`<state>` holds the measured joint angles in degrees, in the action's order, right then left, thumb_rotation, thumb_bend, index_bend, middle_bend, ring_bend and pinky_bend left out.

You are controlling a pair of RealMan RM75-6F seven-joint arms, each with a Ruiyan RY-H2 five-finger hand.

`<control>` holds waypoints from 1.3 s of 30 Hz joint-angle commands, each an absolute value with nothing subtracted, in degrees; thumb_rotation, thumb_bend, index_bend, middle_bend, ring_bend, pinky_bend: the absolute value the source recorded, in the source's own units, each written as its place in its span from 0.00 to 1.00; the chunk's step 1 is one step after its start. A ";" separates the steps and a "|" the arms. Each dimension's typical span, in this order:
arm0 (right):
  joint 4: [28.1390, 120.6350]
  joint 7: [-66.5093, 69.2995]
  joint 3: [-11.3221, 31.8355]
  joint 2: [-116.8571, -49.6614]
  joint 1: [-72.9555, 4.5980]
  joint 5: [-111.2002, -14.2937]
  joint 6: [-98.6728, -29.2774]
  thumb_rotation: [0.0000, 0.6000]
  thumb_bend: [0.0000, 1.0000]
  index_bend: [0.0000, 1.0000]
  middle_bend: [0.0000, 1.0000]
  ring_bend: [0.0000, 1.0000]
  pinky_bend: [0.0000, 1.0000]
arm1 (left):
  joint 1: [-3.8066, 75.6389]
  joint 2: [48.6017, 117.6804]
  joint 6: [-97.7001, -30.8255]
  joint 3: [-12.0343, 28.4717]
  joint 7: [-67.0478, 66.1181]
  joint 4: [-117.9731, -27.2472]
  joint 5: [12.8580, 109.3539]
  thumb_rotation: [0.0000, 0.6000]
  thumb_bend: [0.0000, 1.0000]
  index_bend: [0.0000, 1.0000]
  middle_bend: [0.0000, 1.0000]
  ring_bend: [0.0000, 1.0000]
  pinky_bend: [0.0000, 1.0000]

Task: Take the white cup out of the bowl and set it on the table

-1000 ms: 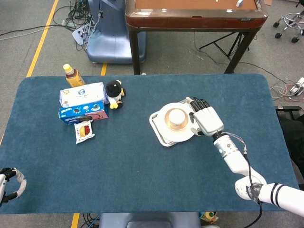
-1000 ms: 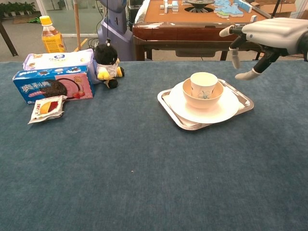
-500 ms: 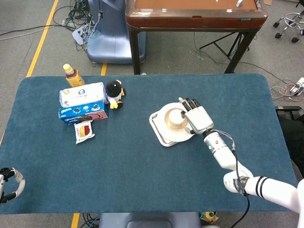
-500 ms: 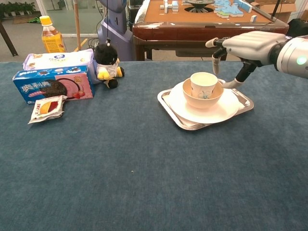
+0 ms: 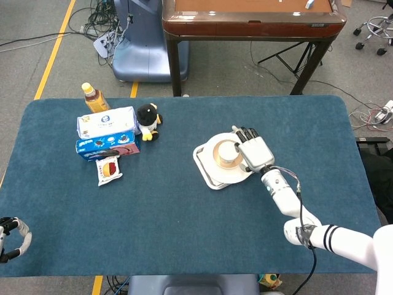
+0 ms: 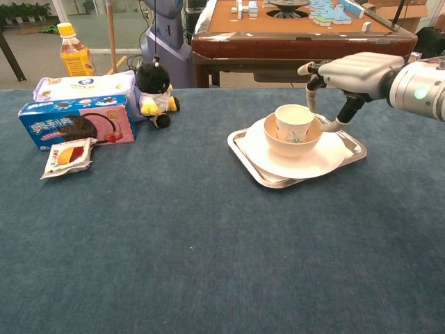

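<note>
Head view. The table [image 5: 184, 215] is covered in a dark blue, felt-like cloth with rounded corners. Right of centre sits a square metal tray [image 5: 202, 167] with a raised rim, carrying a round white plate [image 5: 216, 177]; on the plate stands a tan bowl [image 5: 218, 158], and the white cup [image 5: 228, 149] stands upright inside the bowl. The right hand [image 5: 253, 152], pale grey with dark fingers and pale fingertips, hovers at the cup's 3 o'clock with its back facing up and the fingers reaching toward 12 o'clock past the bowl's rim. The fingers are spread and hold nothing; contact with the bowl cannot be told. The left hand [image 5: 11, 236] shows only partly at the 8 o'clock corner of the table, and how its fingers lie cannot be told. Toward 10 o'clock lie a glossy biscuit box [image 5: 105, 146], a soft tissue pack [image 5: 105, 122], a snack packet [image 5: 109, 169], a plush penguin [image 5: 148, 120] and a bottle [image 5: 93, 96].

Chest view. The cup [image 6: 294, 122] is a smooth, tapered beaker with a faint printed motif, seated in the rounded bowl [image 6: 278, 142] on the plate [image 6: 306, 163] and shiny tray [image 6: 243, 149]. The right hand [image 6: 348, 73] hangs level above the tray's far right side, fingers apart and curling downward, one finger beside the cup's rim, the thumb low near the bowl's right edge. It grasps nothing.
</note>
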<state>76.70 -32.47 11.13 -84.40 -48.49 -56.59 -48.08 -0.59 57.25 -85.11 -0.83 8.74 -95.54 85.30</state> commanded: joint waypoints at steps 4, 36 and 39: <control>74.57 -31.73 10.69 -86.26 -49.23 -56.43 -47.80 1.00 0.33 0.41 0.00 0.00 0.08 | -0.77 57.10 -85.41 -0.86 8.99 -95.62 85.44 1.00 0.56 0.56 0.50 0.33 0.45; 69.76 -28.51 10.61 -91.04 -50.82 -56.65 -48.27 1.00 0.44 0.50 0.01 0.00 0.08 | -1.05 56.77 -85.53 -0.99 10.10 -95.36 85.63 1.00 0.56 0.56 0.50 0.33 0.45; 69.71 -28.51 10.56 -90.92 -50.75 -56.66 -48.37 1.00 0.45 0.52 0.01 0.00 0.08 | -1.05 56.78 -85.51 -1.00 10.04 -95.38 85.65 1.00 0.56 0.56 0.50 0.33 0.45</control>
